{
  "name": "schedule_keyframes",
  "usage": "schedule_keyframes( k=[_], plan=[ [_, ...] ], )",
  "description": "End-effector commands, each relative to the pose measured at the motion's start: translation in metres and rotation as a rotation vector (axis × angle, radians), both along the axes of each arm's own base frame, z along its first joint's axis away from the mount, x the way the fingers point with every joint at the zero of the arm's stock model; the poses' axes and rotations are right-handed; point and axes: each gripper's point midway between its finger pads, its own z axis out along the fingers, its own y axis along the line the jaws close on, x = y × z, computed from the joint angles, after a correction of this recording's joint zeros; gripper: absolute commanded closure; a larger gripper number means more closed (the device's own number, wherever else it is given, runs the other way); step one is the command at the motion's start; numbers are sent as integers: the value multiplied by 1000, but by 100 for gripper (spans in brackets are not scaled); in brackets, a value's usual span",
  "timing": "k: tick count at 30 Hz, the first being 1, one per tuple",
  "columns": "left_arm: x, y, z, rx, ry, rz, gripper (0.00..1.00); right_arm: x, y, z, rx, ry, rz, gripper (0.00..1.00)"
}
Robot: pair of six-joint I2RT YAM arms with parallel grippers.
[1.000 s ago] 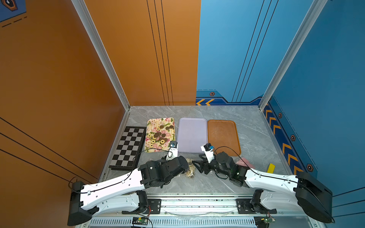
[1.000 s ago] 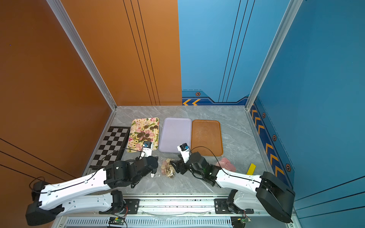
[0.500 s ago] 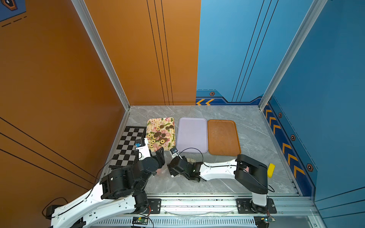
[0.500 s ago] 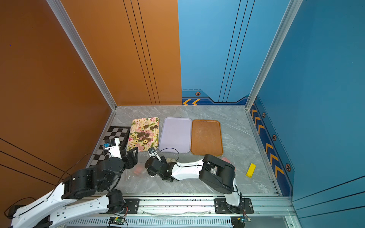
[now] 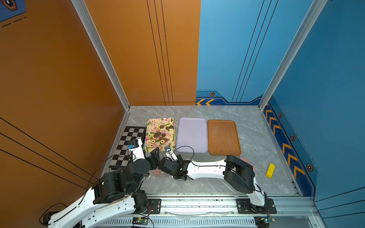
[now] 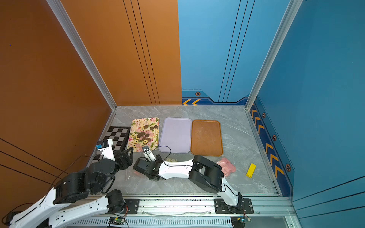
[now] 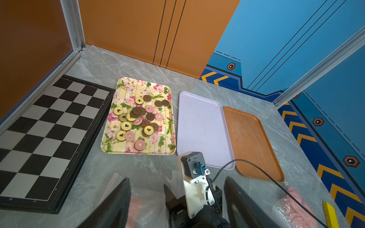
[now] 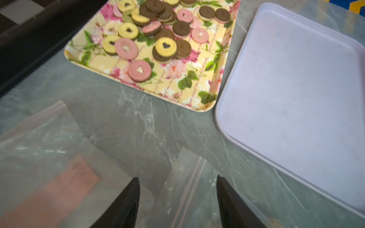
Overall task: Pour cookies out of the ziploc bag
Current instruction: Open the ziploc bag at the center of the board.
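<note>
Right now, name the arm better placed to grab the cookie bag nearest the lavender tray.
Right: the right fingers stand open over that cookie bag; the left fingers hover at the empty-looking bag.

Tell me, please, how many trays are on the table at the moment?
3, side by side: a floral tray holding cookies beside the chessboard, a bare lilac tray in the middle, and a bare brown tray at the other end. None seems hidden.

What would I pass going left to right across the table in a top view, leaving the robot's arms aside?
Chessboard → floral tray → lilac tray → brown tray → yellow block
</note>
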Motion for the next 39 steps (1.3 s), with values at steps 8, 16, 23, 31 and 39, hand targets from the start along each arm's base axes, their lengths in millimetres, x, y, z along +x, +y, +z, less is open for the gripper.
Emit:
schedule_keyframes(
  k=[8,16,23,31,39],
  plan=[
    [0,-4,-9,40,31,-26,25,-2,-13,-1,-91,-7,-38,69],
    [0,-10,-20,53,58,-38,25,-8,-41,22,-75,-20,-47,100],
    [1,-26,-48,99,117,-87,26,-16,-60,33,130,70,72,100],
    [-4,-96,-94,125,201,-383,28,-29,-70,53,465,242,345,100],
    [2,-149,-133,259,218,-571,35,-42,-89,80,530,289,545,100]
  ],
)
